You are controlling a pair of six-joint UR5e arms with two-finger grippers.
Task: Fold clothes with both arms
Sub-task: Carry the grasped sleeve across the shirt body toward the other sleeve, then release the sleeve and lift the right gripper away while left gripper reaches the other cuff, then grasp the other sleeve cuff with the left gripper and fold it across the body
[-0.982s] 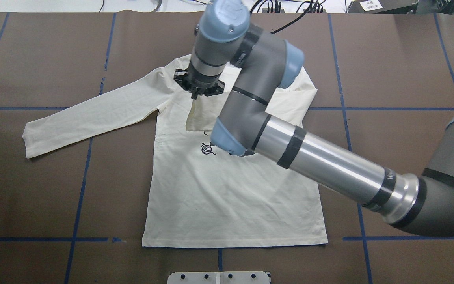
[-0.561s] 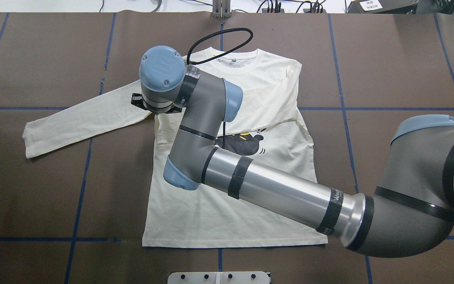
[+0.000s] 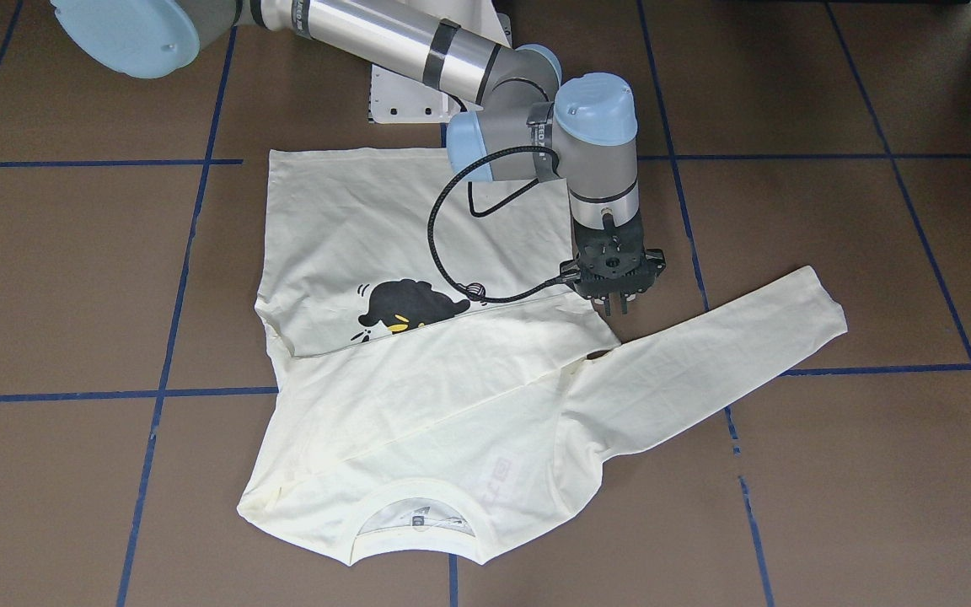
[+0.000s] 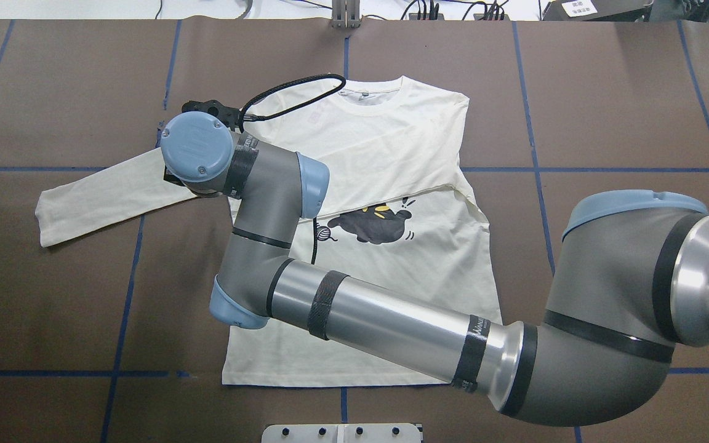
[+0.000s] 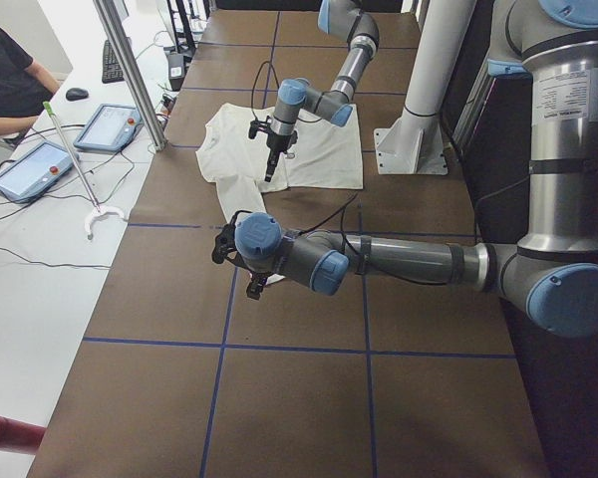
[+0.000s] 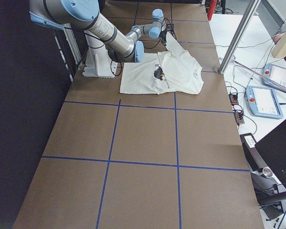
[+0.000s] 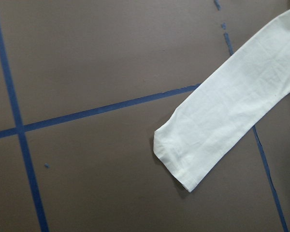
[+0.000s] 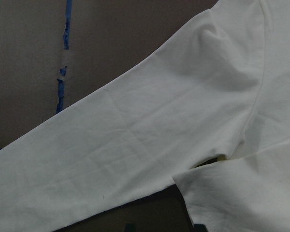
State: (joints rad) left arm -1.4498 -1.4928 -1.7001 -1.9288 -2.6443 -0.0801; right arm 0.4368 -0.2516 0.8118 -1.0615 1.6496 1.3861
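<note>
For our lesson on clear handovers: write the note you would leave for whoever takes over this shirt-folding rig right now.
The right gripper hovers over the T-shirt by the armpit of the outstretched sleeve. It seems to hold nothing; it is open, though how far and whether it is moving is unclear.
The left gripper is above the table, its camera on that sleeve's cuff; its state cannot be told.
Done: the folded sleeve lies across the chest, just above the cat print.
Left: fold the outstretched sleeve in, then the body.
</note>
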